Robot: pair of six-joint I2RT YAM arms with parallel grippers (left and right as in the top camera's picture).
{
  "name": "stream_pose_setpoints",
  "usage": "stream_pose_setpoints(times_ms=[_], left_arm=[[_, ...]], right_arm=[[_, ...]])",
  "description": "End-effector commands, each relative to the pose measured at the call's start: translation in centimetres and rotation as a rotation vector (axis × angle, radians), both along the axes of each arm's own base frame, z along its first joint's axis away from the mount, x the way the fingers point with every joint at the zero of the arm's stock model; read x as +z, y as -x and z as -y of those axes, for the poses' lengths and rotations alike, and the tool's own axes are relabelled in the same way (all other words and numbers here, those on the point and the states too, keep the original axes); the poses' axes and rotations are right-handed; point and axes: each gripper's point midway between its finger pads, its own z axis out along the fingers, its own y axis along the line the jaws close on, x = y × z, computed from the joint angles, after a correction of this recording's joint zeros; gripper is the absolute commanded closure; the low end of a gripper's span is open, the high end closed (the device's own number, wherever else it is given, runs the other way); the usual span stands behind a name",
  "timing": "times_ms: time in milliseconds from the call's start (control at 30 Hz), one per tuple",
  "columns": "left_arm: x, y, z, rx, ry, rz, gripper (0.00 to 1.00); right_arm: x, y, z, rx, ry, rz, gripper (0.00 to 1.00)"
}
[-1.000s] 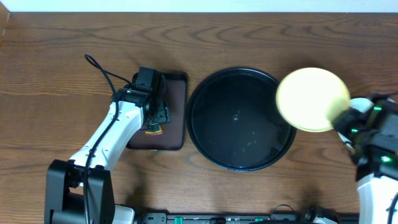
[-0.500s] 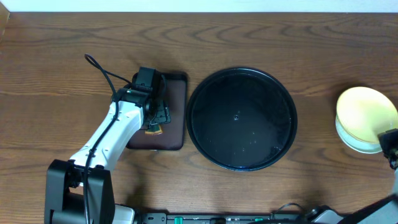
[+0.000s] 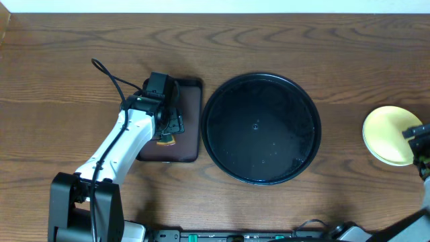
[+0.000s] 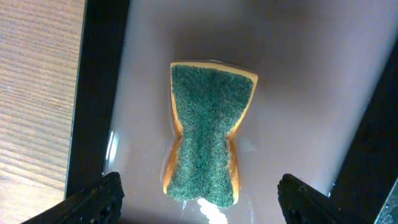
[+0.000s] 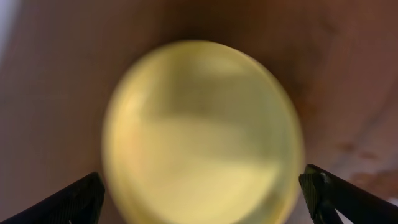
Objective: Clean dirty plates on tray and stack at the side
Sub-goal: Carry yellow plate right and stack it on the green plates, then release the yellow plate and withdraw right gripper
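Observation:
The round black tray (image 3: 259, 128) lies in the middle of the table with nothing on it. A pale yellow plate (image 3: 388, 134) rests stacked on another plate at the far right, at the side; no other plates show. In the right wrist view this plate (image 5: 202, 134) is blurred and fills the space below my right gripper (image 5: 205, 202), which is open with its fingertips (image 5: 74, 199) wide on either side of it. My left gripper (image 4: 199, 205) is open and hovers over a green and yellow sponge (image 4: 208, 149).
The sponge lies on a small rectangular dark brown tray (image 3: 191, 121), left of the black tray. The left arm (image 3: 121, 144) slants across the front left of the table. The right arm (image 3: 420, 141) is at the right edge.
My right gripper carried the yellow plate from over the tray's right rim to the far right side, then opened and let it go. The left arm has not moved.

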Motion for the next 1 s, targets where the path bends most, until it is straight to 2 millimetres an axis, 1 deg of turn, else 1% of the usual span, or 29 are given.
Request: stream_pose_setpoints(times_ms=[0, 33, 100, 133, 167, 233, 333, 400, 467, 500, 567, 667, 700, 733, 800, 867, 967], left_arm=[[0.0, 0.2, -0.3, -0.008, -0.009, -0.003, 0.20], [0.0, 0.2, -0.3, -0.007, -0.009, -0.003, 0.20], [0.0, 0.2, -0.3, -0.007, -0.009, -0.003, 0.20], [0.0, 0.2, -0.3, -0.007, -0.009, -0.003, 0.20], [0.0, 0.2, -0.3, -0.007, -0.009, -0.003, 0.19], [0.0, 0.2, -0.3, -0.007, -0.009, -0.003, 0.20], [0.0, 0.2, -0.3, -0.007, -0.009, -0.003, 0.20], [0.0, 0.2, -0.3, -0.007, -0.009, -0.003, 0.20], [0.0, 0.2, -0.3, -0.007, -0.009, -0.003, 0.20], [0.0, 0.2, -0.3, -0.008, -0.009, -0.003, 0.20], [0.0, 0.2, -0.3, -0.007, -0.009, -0.003, 0.19], [0.0, 0.2, -0.3, -0.008, -0.009, -0.003, 0.20], [0.0, 0.2, -0.3, -0.008, -0.009, -0.003, 0.20], [0.0, 0.2, -0.3, -0.007, -0.009, -0.003, 0.20], [0.0, 0.2, -0.3, -0.007, -0.009, -0.003, 0.20], [0.0, 0.2, -0.3, -0.008, -0.009, -0.003, 0.20], [0.0, 0.2, -0.3, -0.008, -0.009, -0.003, 0.20]], right_arm=[[7.8, -2.9, -4.8, 0.199, 0.090, 0.218, 0.01], [9.6, -3.2, -6.5, 0.255, 0.107, 0.266, 0.01], [12.9, -3.3, -10.5, 0.374, 0.142, 0.347, 0.01], [13.9, -3.2, -12.8, 0.452, 0.150, 0.370, 0.01], [14.5, -2.6, -16.5, 0.576, 0.142, 0.377, 0.01], [14.3, -1.8, -20.5, 0.725, 0.121, 0.372, 0.01], [14.4, -0.2, -25.8, 0.973, 0.131, 0.393, 0.01], [14.9, 2.4, -31.0, 1.186, 0.104, 0.431, 0.01], [15.0, 3.2, -32.4, 1.242, 0.089, 0.435, 0.01], [14.9, 3.9, -33.6, 1.277, 0.052, 0.431, 0.01], [14.8, 4.3, -34.6, 1.302, 0.025, 0.428, 0.01], [14.2, 4.9, -34.9, 1.318, 0.006, 0.399, 0.01], [13.8, 5.1, -34.8, 1.314, -0.005, 0.374, 0.01], [13.0, 5.2, -34.3, 1.290, 0.005, 0.333, 0.01], [13.1, 5.1, -34.1, 1.308, 0.056, 0.340, 0.01], [13.7, 4.9, -34.2, 1.364, 0.153, 0.389, 0.01], [15.4, 4.7, -33.9, 1.439, 0.414, 0.498, 0.01]])
